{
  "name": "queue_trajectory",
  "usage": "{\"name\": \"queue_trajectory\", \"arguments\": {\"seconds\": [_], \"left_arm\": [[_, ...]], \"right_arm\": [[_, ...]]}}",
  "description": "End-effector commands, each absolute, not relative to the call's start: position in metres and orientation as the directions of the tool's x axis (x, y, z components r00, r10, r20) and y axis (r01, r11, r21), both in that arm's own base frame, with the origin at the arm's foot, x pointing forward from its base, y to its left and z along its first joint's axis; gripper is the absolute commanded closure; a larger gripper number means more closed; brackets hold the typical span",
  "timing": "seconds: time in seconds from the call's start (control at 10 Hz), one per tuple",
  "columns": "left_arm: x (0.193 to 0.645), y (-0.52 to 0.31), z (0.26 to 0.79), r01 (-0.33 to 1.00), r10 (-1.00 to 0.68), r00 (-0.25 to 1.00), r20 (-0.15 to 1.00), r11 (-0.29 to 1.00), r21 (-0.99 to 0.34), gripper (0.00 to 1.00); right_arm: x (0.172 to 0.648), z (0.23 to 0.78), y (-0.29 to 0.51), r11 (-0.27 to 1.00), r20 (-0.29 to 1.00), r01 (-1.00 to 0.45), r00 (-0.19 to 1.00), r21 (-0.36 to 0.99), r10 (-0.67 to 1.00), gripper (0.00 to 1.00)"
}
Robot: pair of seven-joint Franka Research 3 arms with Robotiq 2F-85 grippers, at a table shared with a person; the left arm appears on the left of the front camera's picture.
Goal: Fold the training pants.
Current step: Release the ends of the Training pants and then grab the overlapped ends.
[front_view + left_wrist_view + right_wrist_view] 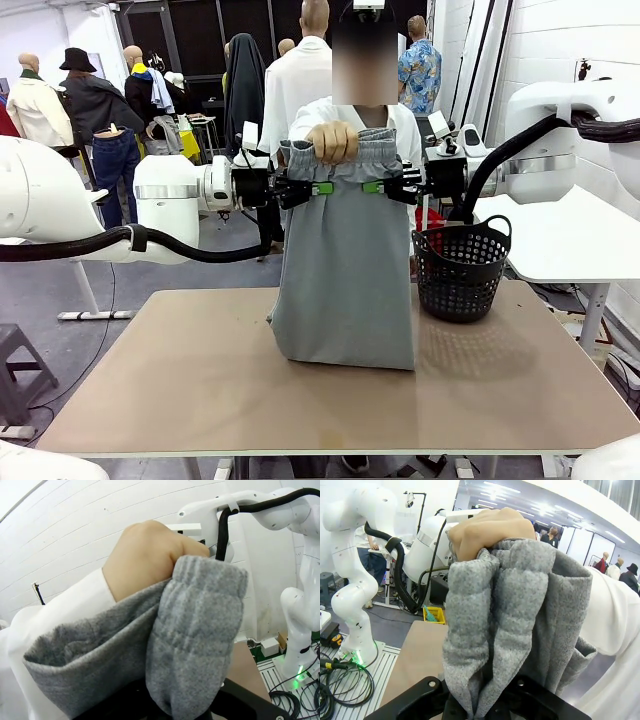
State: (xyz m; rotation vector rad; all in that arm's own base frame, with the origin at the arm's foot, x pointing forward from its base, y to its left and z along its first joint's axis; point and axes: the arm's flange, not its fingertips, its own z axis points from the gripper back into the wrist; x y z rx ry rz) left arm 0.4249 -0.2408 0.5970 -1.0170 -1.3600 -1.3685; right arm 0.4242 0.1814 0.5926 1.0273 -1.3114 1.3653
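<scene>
The training pants (345, 270) hang in the air over the table, light grey, their lower end flat and straight. A person's hand (332, 141) grips the gathered waistband at its middle. My left gripper (318, 188) is shut on the pants' left edge just below the waistband. Opposite it, my right gripper (374, 187) is shut on the right edge at the same height. In the left wrist view the grey waistband (200, 630) rises from between my fingers, with the person's hand (145, 555) above. The right wrist view has the pants (510, 620) bunched in my jaws under the hand (490, 530).
A black mesh basket (462, 268) stands on the table to the right of the pants. The brown table (200, 380) has free room at the front and left. The person stands at the far side behind the pants. A white table (570, 240) sits farther right.
</scene>
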Motion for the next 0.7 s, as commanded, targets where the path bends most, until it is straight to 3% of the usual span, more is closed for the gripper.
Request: {"name": "queue_trajectory", "arguments": {"seconds": [0.0, 0.4, 0.5, 0.6], "left_arm": [[0.4232, -0.2400, 0.5984, 0.972, -0.050, -0.233, 0.971, 0.030, 0.235, 1.00], [0.4239, -0.2410, 0.5972, 0.971, -0.065, -0.232, 0.971, 0.037, 0.235, 1.00], [0.4231, -0.2406, 0.5976, 0.973, -0.055, -0.225, 0.973, 0.040, 0.228, 0.92], [0.4216, -0.2393, 0.5980, 0.974, -0.043, -0.218, 0.975, 0.048, 0.220, 0.73]], "right_arm": [[0.4234, 0.5940, 0.1820, 0.024, 0.976, -0.978, -0.205, -0.207, 0.071, 1.00], [0.4226, 0.5934, 0.1814, 0.013, 0.981, -0.983, -0.182, -0.183, 0.073, 1.00], [0.4215, 0.5942, 0.1804, 0.016, 0.984, -0.986, -0.163, -0.165, 0.072, 0.90], [0.4207, 0.5944, 0.1788, 0.022, 0.985, -0.988, -0.154, -0.156, 0.072, 0.70]]}}
